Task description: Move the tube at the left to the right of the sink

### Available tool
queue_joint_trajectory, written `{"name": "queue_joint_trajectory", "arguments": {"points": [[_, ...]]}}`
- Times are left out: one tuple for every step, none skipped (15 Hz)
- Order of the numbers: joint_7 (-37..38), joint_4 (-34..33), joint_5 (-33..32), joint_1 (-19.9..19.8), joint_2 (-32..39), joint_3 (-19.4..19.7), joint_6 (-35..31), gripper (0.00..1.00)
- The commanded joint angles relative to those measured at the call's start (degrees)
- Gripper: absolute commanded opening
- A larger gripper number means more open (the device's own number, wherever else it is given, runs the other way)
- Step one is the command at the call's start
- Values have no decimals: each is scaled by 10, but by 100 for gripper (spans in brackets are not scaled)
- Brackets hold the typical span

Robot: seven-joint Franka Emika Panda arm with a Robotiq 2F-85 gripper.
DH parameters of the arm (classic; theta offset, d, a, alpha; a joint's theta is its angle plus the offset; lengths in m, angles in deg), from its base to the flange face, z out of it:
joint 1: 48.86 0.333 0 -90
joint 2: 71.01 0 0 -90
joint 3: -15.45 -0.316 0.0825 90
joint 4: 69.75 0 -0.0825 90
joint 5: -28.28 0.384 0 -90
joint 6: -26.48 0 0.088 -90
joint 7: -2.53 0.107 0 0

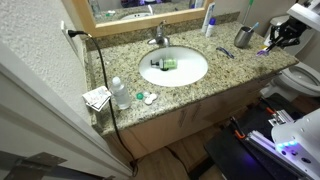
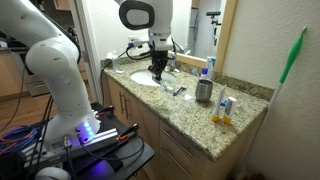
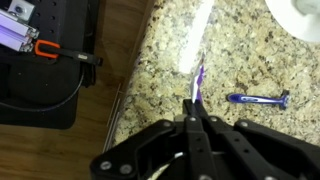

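The green tube (image 1: 165,63) with a black cap lies inside the white oval sink (image 1: 190,75), near its left side. The sink also shows in an exterior view (image 2: 138,79) and at the top right of the wrist view (image 3: 296,12). My gripper (image 1: 273,42) hangs above the right end of the counter, far from the tube. In the wrist view the gripper (image 3: 192,103) is shut on a purple and white toothbrush (image 3: 198,62) that points away over the granite. The tube is not visible in the wrist view.
A blue razor (image 3: 258,99) lies on the counter (image 1: 225,52). A metal cup (image 1: 244,37) stands at the right and a tall white-and-blue tube (image 1: 209,20) by the mirror. A clear bottle (image 1: 120,93) stands at the left. A toilet (image 1: 300,76) is beyond the counter's right end.
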Motion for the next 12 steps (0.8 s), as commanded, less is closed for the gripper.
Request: {"name": "queue_joint_trajectory", "arguments": {"points": [[-1,-1,2,-4,3,2,-2,1],[1,-1,2,-4,4,2,-4,0],[12,-5,0,-3,26,-3,-16,0],[20,-8,1,-8,46,-2,-37,0],[25,-7,8,-9,56,3,-55,0],[35,-7,11,-13,73,9,-86,0],[42,-7,16,-13,87,15,-114,0],[50,-9,21,-14,105,22,-144,0],[55,-12,28,-14,124,30,-171,0],[58,-15,35,-13,141,38,-192,0],[56,-18,48,-9,157,49,-216,0],[47,-21,66,-1,171,59,-243,0]]}}
